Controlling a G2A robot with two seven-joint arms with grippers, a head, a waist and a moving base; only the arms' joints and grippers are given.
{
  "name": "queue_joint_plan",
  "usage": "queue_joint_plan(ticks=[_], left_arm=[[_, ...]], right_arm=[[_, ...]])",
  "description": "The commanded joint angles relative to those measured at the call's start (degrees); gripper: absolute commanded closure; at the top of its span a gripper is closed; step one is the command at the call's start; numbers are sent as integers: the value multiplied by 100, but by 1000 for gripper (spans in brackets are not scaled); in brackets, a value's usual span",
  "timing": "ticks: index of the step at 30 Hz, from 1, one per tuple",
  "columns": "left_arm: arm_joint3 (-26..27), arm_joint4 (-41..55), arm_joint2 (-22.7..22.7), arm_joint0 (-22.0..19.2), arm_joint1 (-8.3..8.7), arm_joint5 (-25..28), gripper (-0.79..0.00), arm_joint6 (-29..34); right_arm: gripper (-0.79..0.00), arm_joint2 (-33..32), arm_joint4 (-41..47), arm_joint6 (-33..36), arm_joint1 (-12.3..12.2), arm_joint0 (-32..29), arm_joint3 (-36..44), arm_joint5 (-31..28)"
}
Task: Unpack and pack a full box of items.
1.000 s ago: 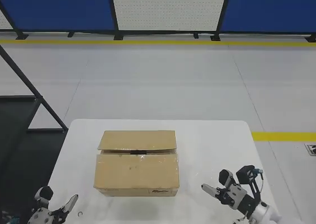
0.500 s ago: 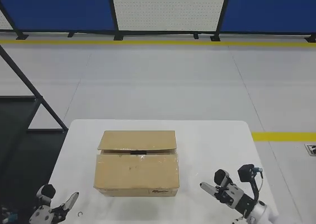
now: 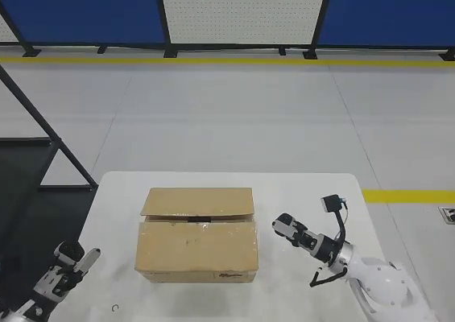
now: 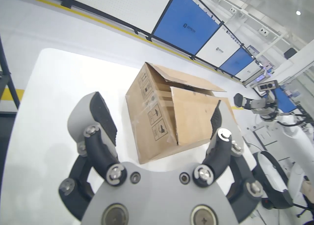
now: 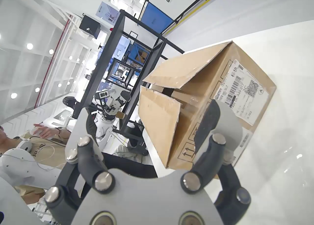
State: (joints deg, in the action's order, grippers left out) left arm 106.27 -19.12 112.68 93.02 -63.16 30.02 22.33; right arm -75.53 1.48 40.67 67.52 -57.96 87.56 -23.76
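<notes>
Cardboard box sits on the white table, roughly centred, long side facing the robot. Top flaps are not sealed: the far flap is raised slightly and stands apart from the near flap, with a dark gap showing between them. Contents cannot be seen. In the left wrist view the box shows printed handling symbols on its end face. In the right wrist view the opposite end of the box carries a white shipping label. Left gripper is at the table's left edge toward the front, apart from the box; its own camera shows the left gripper with fingers spread wide and nothing between them. Right gripper is over the table just beside the box's right end, not touching it. From the wrist, the right gripper is likewise spread and empty, aimed at the box's corner. A small ring-shaped item lies near the table's front-left edge, too small to identify. Blue and white partition panels and a yellow floor line stand behind; a black frame is to the left.
</notes>
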Motion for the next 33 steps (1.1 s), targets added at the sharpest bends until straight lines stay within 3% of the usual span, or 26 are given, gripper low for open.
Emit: queue_joint_plan(ticks=[1,9,11,21,29,33], left_arm=[[2,-37,-2,6,-2,0,-785,-84],[-1,-27,-8,6,-3,-21,-785,-92],[-34,182,-88,-65,-8,-227,-785,-76],[-243,1354,-150,-606,90,-527,-785,1057],[-262,1351,-185,-627,104,-516,-785,1088],[-262,1351,-185,-627,104,-516,-785,1088]], right_arm=[[-785,-6,-11,-13,-1,-14,13,2],[-785,11,-16,-29,0,-39,-1,28],[-785,75,96,-116,17,-20,-79,25],[-785,650,1089,764,124,710,-1006,-637],[-785,961,1499,1164,195,1088,-1501,-873],[-785,907,1408,934,194,1123,-1597,-964]])
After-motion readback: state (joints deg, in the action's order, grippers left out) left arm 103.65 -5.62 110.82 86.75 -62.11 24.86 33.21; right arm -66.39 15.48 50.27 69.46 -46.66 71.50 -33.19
